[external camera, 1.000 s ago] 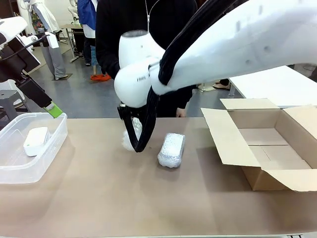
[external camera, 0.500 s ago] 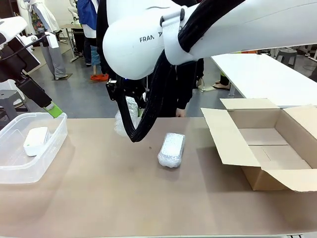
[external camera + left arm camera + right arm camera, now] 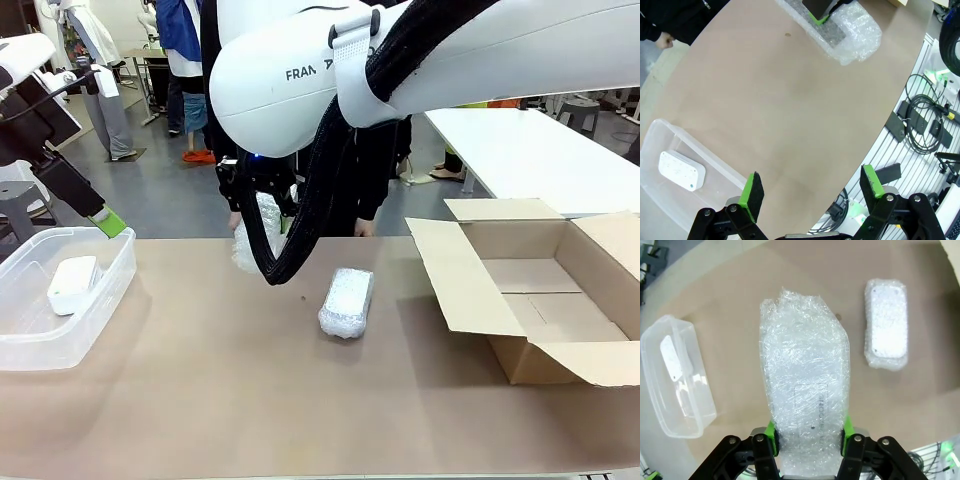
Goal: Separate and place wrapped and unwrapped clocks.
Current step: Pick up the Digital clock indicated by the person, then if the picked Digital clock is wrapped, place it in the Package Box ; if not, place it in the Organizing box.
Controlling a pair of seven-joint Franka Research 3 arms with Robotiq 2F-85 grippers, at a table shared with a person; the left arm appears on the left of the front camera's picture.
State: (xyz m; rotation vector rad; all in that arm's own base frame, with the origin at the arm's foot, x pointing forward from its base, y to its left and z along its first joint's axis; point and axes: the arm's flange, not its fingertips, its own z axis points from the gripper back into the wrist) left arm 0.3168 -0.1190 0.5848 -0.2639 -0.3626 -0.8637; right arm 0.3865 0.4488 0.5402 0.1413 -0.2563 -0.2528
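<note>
The sorting looks laid out by sides: a clear tub [image 3: 112, 290] sits at 9 o'clock on the tabletop [image 3: 200, 400] and an open cardboard box [image 3: 455, 290] at 3 o'clock. The bare clock [image 3: 73, 284] already lies flat in the tub. I take the tub to be for the unwrapped one and the box for the wrapped pair.

The right arm reaches across the middle. The right fingers [image 3: 771, 432] are clamped on one end of a wrapped clock [image 3: 805, 375], green pads pressed into the bubble wrap on both sides. The bundle hangs lengthways below them, off the tabletop, at about 11 o'clock from the table's centre, just in front of the person [image 3: 300, 60]. Gripping it by the end leaves the rest free to go down into the box first, I'd guess, though the crinkly wrap could give or slip under the pads.

The second wrapped clock [image 3: 346, 301] lies alone near the centre, its long side running toward 12 o'clock. It is well apart from the held one and short of the box.

The left fingers [image 3: 108, 222] are spread wide with nothing between them. They hover over the tub's far rim at 9 o'clock, apart from the bare clock. That seems to leave the right arm a free path toward 3 o'clock.
</note>
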